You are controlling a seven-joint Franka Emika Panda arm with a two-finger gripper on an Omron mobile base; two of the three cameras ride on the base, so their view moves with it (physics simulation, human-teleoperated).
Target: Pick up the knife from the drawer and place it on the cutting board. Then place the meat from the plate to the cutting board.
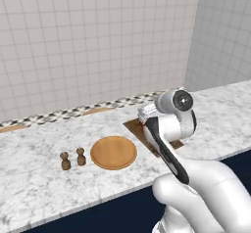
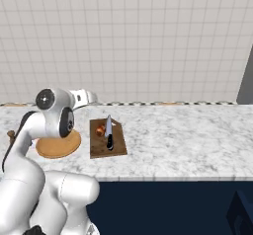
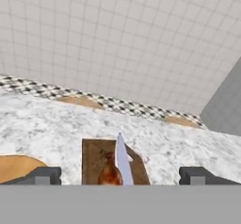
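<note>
I see one small kitchen knife with a broad silver blade and black handle (image 2: pixel 108 130) lying flat on the thin dark brown wooden cutting board (image 2: pixel 117 148). In the hand view its blade (image 3: pixel 123 161) runs away from my two-finger gripper (image 3: pixel 120 176), tip pointing toward the tiled wall, directly ahead and midway between the two dark finger tips (image 3: pixel 43 175). One small glossy reddish-brown drumstick-shaped piece of meat (image 3: pixel 110 173) rests on the same board, touching or just beside the blade's left edge, and also straight ahead of the gripper. In the right base view the meat (image 2: pixel 101 130) sits left of the knife, near the board's far end.

The gripper stands wide apart and holds nothing, hovering above the board's near end.

One round tan-orange wooden plate (image 1: pixel 113 152) lies on the white marble counter (image 2: pixel 188 135) to the gripper's left, just beside the board, and it carries nothing. Two small brown wooden shakers (image 1: pixel 73 158) stand side by side further left, beyond the plate. I count one board, one knife, one piece of meat, one plate, two shakers
</note>
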